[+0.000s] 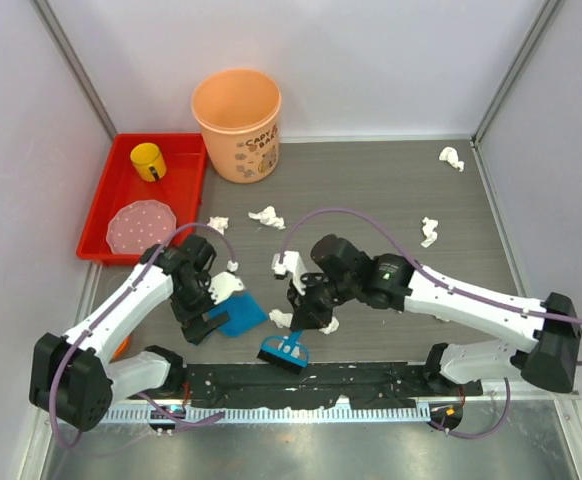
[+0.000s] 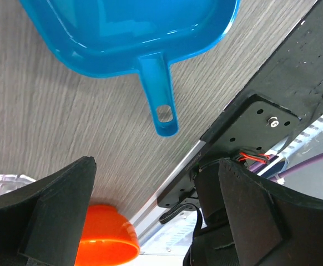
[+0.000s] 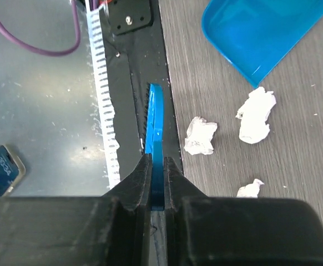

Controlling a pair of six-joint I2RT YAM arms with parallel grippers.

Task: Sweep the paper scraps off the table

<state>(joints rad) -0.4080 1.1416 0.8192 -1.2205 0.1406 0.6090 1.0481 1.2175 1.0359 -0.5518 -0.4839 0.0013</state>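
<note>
Crumpled white paper scraps lie across the dark grey table (image 1: 391, 190): two in the middle (image 1: 266, 216), two at the right (image 1: 430, 230) and back right (image 1: 452, 158), and some by the right gripper (image 1: 281, 318). Three show in the right wrist view (image 3: 200, 136). My right gripper (image 1: 306, 318) (image 3: 157, 172) is shut on a blue brush (image 3: 156, 127), its head near the front edge (image 1: 286, 351). A blue dustpan (image 1: 239, 315) (image 2: 128, 33) lies flat on the table. My left gripper (image 1: 203, 325) (image 2: 150, 221) is open and empty, just behind the dustpan's handle (image 2: 160, 94).
A red tray (image 1: 116, 215) at the back left holds a yellow cup (image 1: 148, 160) and a pink plate (image 1: 141, 225). An orange bucket (image 1: 237, 125) stands at the back. An orange bowl (image 2: 103, 241) sits near the left arm. A black strip (image 1: 371, 380) runs along the front edge.
</note>
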